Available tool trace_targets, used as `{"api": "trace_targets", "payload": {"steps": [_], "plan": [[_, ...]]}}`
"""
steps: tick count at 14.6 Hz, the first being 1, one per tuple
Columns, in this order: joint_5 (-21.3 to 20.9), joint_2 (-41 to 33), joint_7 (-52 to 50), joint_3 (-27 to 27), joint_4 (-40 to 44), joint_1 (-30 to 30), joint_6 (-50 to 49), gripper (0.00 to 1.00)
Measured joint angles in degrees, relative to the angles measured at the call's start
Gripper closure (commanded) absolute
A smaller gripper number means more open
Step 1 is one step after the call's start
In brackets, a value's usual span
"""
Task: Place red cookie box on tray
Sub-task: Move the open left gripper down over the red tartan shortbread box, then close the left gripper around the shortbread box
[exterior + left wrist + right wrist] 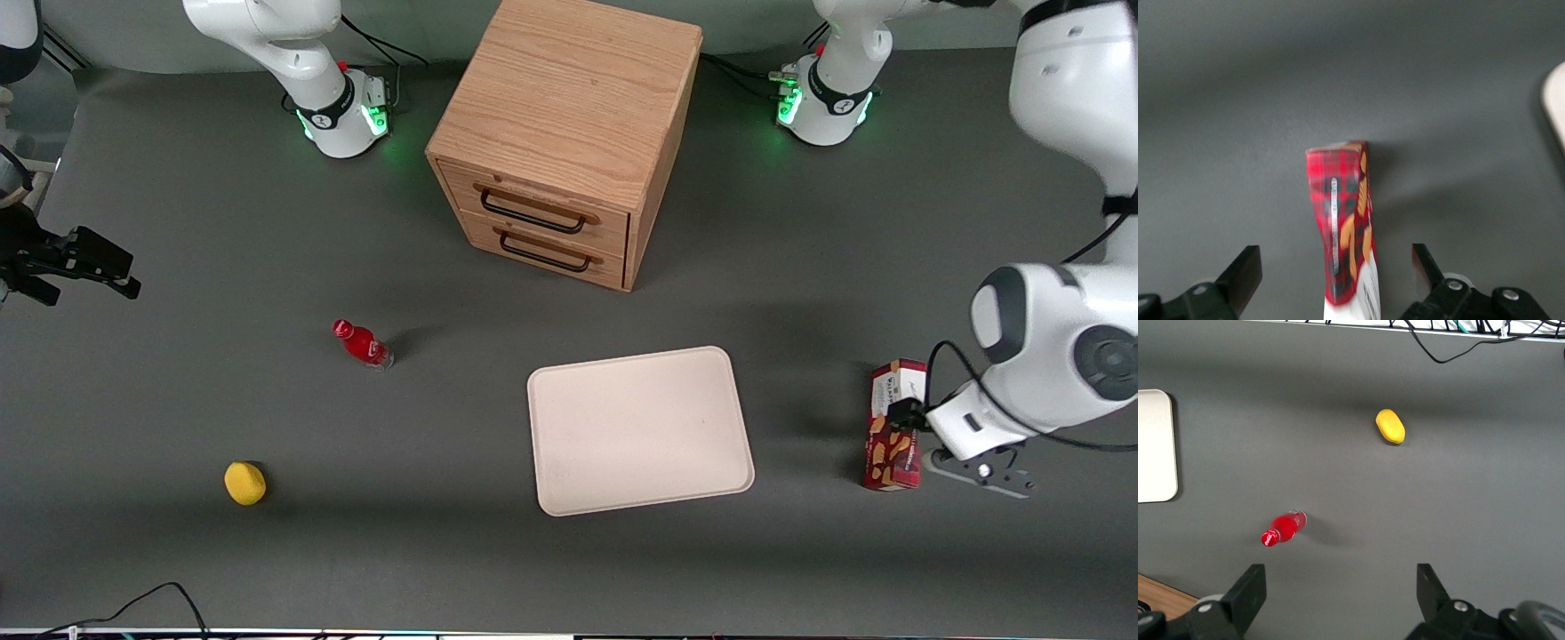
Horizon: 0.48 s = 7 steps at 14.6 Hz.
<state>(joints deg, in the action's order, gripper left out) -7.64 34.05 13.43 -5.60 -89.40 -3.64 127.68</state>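
Observation:
The red cookie box (892, 436) lies on its side on the dark table, toward the working arm's end, beside the tray (640, 431) with a gap of bare table between them. My left gripper (901, 416) is above the box. In the left wrist view the box (1341, 220) sits between the two black fingers (1245, 270), with a clear gap on each side, so the gripper (1336, 267) is open above it and not touching. The cream-white tray is flat and bare; its edge shows in the left wrist view (1555, 100).
A wooden two-drawer cabinet (569, 133) stands farther from the front camera than the tray. A small red bottle (363, 344) and a yellow lemon-like object (244, 483) lie toward the parked arm's end. Cables (133, 609) run along the table's near edge.

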Motion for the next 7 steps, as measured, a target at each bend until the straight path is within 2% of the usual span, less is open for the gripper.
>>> {"api": "trace_targets", "payload": {"steps": [4,6,7], "plan": [[-4.0,5.3,-1.1,0.1,-0.2,0.2,5.8,0.0],[-4.2,8.0,-1.2,0.3,-0.3,0.1,8.4,0.84],[-4.2,8.9,-1.3,0.4,-0.3,0.0,8.9,1.0]]}}
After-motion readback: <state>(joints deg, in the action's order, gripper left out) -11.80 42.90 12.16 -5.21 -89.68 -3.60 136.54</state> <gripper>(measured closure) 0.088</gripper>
